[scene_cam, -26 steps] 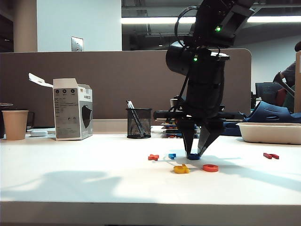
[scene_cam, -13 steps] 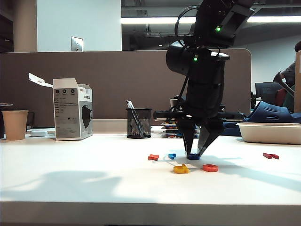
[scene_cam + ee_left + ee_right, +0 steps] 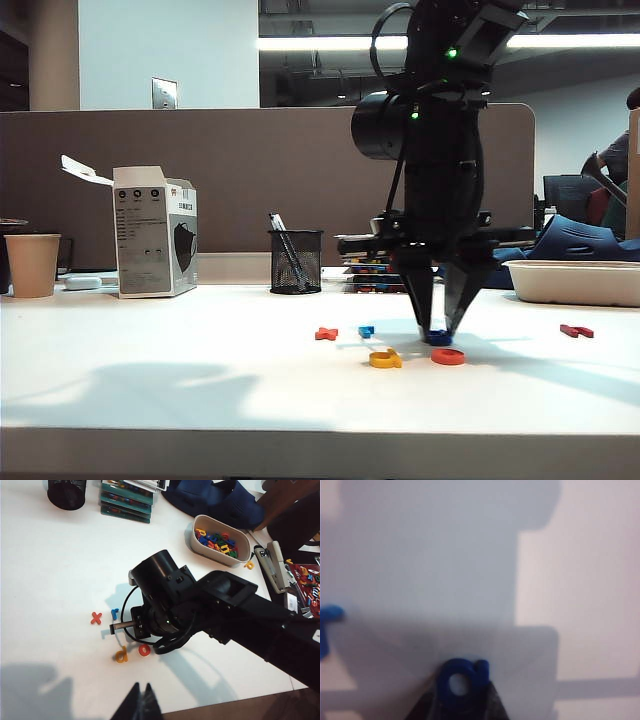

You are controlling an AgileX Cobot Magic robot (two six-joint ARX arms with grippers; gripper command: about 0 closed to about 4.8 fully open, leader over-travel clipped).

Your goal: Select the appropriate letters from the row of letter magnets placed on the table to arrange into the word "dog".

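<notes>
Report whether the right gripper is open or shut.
Shut on the dark blue "g": the right gripper has its fingertips pinching the letter just above the table.

Dark blue g (image 3: pixel 460 680), yellow d (image 3: pixel 384 359), orange-red o (image 3: pixel 447 356), orange-red x (image 3: pixel 326 333), white table (image 3: pixel 180 370).

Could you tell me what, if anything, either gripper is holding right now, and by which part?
The right gripper pinches the dark blue "g" across its ring end, low over the table. The left gripper holds nothing.

Looks like I'm working in an office: brown partition panel (image 3: pixel 200 180) running behind the white desk (image 3: pixel 150 380), mesh pen cup (image 3: pixel 296 262), stapler (image 3: pixel 276 565) sitting nearby.
</notes>
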